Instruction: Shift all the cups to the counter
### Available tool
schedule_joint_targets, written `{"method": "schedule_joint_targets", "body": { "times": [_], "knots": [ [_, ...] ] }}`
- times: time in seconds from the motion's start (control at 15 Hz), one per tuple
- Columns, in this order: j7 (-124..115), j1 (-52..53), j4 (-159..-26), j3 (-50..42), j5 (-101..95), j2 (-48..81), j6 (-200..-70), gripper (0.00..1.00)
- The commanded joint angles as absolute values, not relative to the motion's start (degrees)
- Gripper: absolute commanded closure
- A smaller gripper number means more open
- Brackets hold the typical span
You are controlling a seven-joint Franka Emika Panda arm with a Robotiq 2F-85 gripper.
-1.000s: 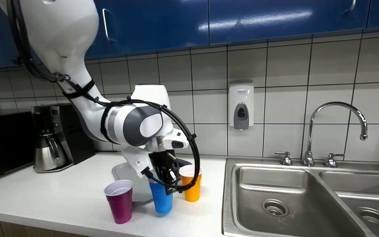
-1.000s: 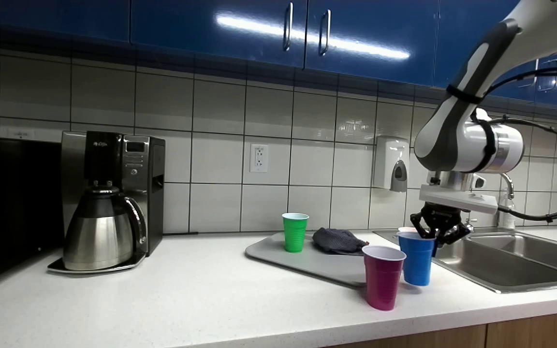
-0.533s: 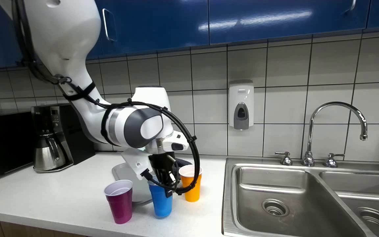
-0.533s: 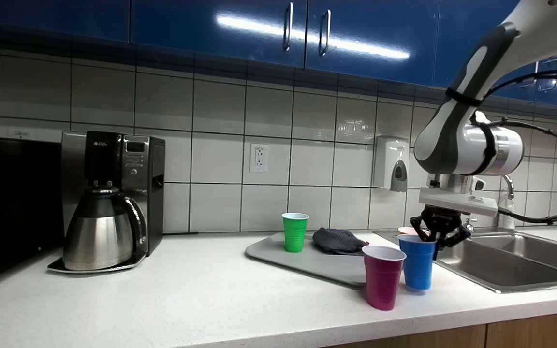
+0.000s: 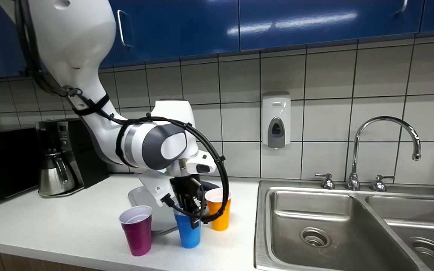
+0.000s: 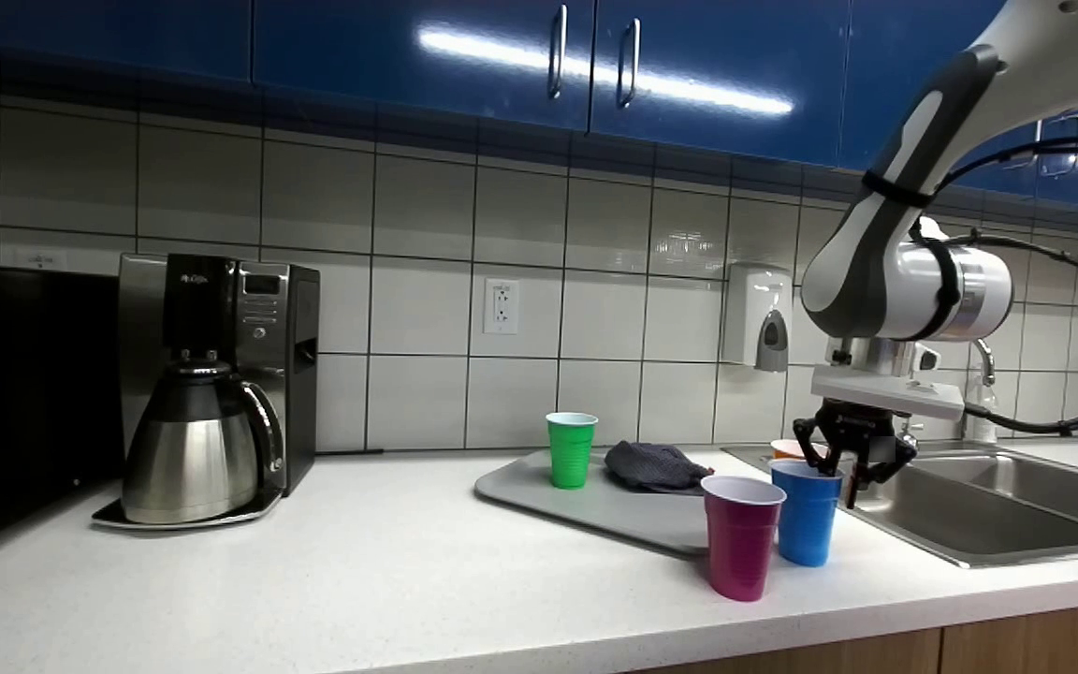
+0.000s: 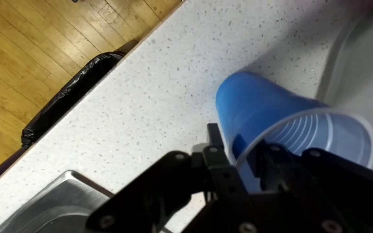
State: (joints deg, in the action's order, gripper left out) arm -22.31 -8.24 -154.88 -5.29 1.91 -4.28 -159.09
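The blue cup (image 5: 189, 233) stands upright on the off-white counter (image 5: 70, 218), beside the grey tray (image 6: 614, 517). My gripper (image 7: 237, 136) is open around its rim: one finger outside the wall, one inside, with gaps at the rim. The blue cup (image 7: 254, 97) fills much of the wrist view. The purple cup (image 6: 743, 548) stands on the counter close to the blue cup. The orange cup (image 5: 220, 218) stands on the counter behind the gripper, mostly hidden in an exterior view (image 6: 787, 449). The green cup (image 6: 572, 454) stands on the tray.
A dark cloth (image 6: 656, 466) lies on the tray near the green cup. The steel sink (image 5: 264, 226) is beside the orange cup. A coffee maker with steel pot (image 6: 193, 459) stands at the far side. The counter's front edge (image 7: 108, 74) drops to the floor.
The blue cup has come down a little and now rests upright on the counter. My gripper lowered with it, and its fingers have parted from the rim.
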Motion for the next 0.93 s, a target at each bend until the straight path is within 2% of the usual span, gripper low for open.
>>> {"method": "schedule_joint_targets", "body": {
  "times": [0.0,0.4,0.87],
  "knots": [
    [-23.6,-8.58,-154.49,-5.19,1.02,-4.64,-157.48,0.44],
    [-23.3,-8.47,-154.39,-5.21,1.4,-4.78,-157.34,0.01],
    [-23.57,-8.66,-154.71,-5.22,1.14,-6.73,-156.86,0.0]
  ]
}}
